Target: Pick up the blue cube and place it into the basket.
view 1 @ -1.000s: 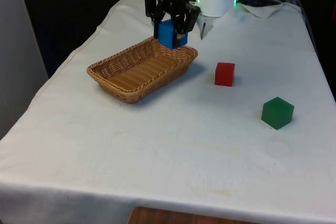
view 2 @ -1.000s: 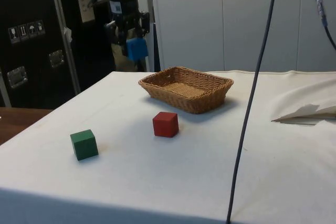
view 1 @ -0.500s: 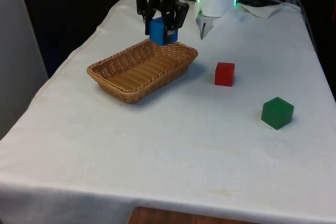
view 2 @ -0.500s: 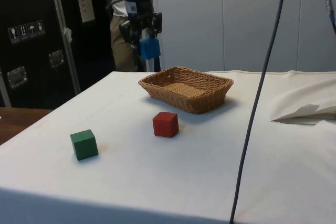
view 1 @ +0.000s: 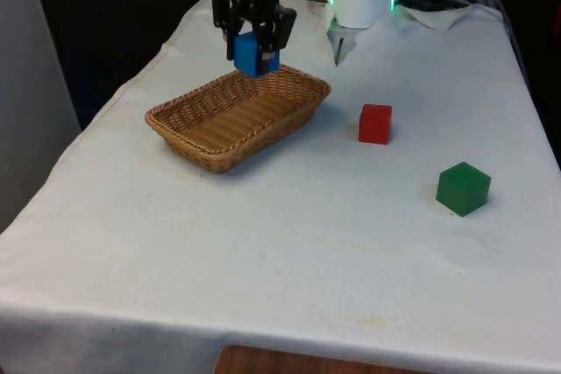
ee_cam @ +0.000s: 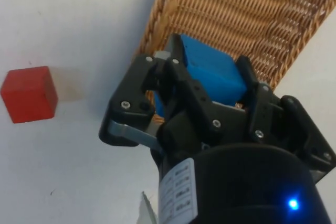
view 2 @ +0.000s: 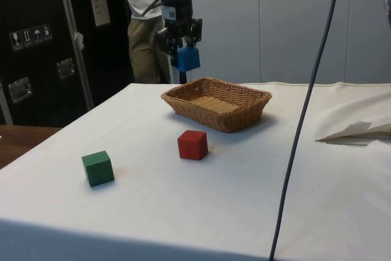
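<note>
The blue cube (view 1: 256,52) is held clamped between the jaws of the gripper (view 1: 254,34), in the air above the far end of the wicker basket (view 1: 230,120), which sits toward the far corner of the desk (view 1: 263,243) on the front view's left. Over the last second the cube has been carried from above the basket's end on the front view's right toward the left along its far rim, and slightly lower; it is judged that the carry is nearly done and that lowering and release over the basket's middle remain. To the right, a red cube (view 1: 375,123) lies just beyond the basket, and a green cube (view 1: 463,187) lies nearer the desk's right edge, well apart. Counted: one basket, three cubes, one of each colour. A person (view 2: 143,22) is seen behind the desk in the side view.
</note>
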Robot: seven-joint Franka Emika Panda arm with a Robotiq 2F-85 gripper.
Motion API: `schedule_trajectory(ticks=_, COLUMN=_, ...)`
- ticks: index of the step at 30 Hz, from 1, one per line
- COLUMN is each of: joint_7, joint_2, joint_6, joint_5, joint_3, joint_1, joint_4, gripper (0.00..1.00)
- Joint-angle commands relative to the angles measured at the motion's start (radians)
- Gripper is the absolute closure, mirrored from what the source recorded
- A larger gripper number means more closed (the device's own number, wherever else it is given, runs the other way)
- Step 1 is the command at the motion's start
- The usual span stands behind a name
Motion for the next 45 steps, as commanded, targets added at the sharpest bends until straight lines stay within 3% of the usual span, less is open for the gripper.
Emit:
schedule_trajectory(ticks=1, joint_7=-0.020, joint_2=-0.011, joint_6=0.022, joint_5=0.013, joint_3=0.001, joint_1=-0.007, joint_4=-0.018, gripper=0.94)
schedule_trajectory(ticks=6, joint_7=-0.052, joint_2=-0.020, joint_6=0.058, joint_5=0.014, joint_3=-0.021, joint_1=-0.010, joint_4=-0.052, gripper=0.94)
schedule_trajectory(ticks=7, joint_7=-0.038, joint_2=-0.012, joint_6=0.043, joint_5=0.001, joint_3=-0.027, joint_1=-0.003, joint_4=-0.041, gripper=0.94)
schedule_trajectory(ticks=8, joint_7=-0.058, joint_2=-0.021, joint_6=0.065, joint_5=0.015, joint_3=-0.025, joint_1=-0.011, joint_4=-0.059, gripper=0.94)
schedule_trajectory(ticks=15, joint_7=-0.110, joint_2=-0.025, joint_6=0.113, joint_5=0.017, joint_3=-0.061, joint_1=-0.014, joint_4=-0.100, gripper=0.94)
schedule_trajectory(ticks=16, joint_7=-0.089, joint_2=-0.017, joint_6=0.096, joint_5=0.002, joint_3=-0.065, joint_1=-0.006, joint_4=-0.086, gripper=0.94)
schedule_trajectory(ticks=17, joint_7=-0.116, joint_2=-0.026, joint_6=0.119, joint_5=0.018, joint_3=-0.065, joint_1=-0.014, joint_4=-0.104, gripper=0.94)
schedule_trajectory(ticks=23, joint_7=-0.170, joint_2=-0.014, joint_6=0.159, joint_5=0.025, joint_3=-0.096, joint_1=-0.019, joint_4=-0.130, gripper=0.94)
schedule_trajectory(ticks=24, joint_7=-0.177, joint_2=-0.012, joint_6=0.165, joint_5=0.026, joint_3=-0.100, joint_1=-0.019, joint_4=-0.133, gripper=0.94)
schedule_trajectory(ticks=25, joint_7=-0.154, joint_2=-0.015, joint_6=0.147, joint_5=0.005, joint_3=-0.108, joint_1=-0.009, joint_4=-0.127, gripper=0.94)
schedule_trajectory(ticks=26, joint_7=-0.183, joint_2=-0.010, joint_6=0.170, joint_5=0.028, joint_3=-0.104, joint_1=-0.019, joint_4=-0.136, gripper=0.94)
schedule_trajectory(ticks=34, joint_7=-0.183, joint_2=0.009, joint_6=0.177, joint_5=0.019, joint_3=-0.123, joint_1=-0.009, joint_4=-0.134, gripper=0.94)
schedule_trajectory(ticks=41, joint_7=-0.195, joint_2=0.061, joint_6=0.194, joint_5=0.053, joint_3=-0.111, joint_1=-0.015, joint_4=-0.112, gripper=0.94)
schedule_trajectory(ticks=42, joint_7=-0.182, joint_2=0.059, joint_6=0.184, joint_5=0.033, joint_3=-0.123, joint_1=-0.007, joint_4=-0.110, gripper=0.94)
schedule_trajectory(ticks=43, joint_7=-0.197, joint_2=0.076, joint_6=0.196, joint_5=0.063, joint_3=-0.109, joint_1=-0.015, joint_4=-0.104, gripper=0.94)
schedule_trajectory(ticks=45, joint_7=-0.200, joint_2=0.092, joint_6=0.199, joint_5=0.072, joint_3=-0.108, joint_1=-0.016, joint_4=-0.095, gripper=0.94)
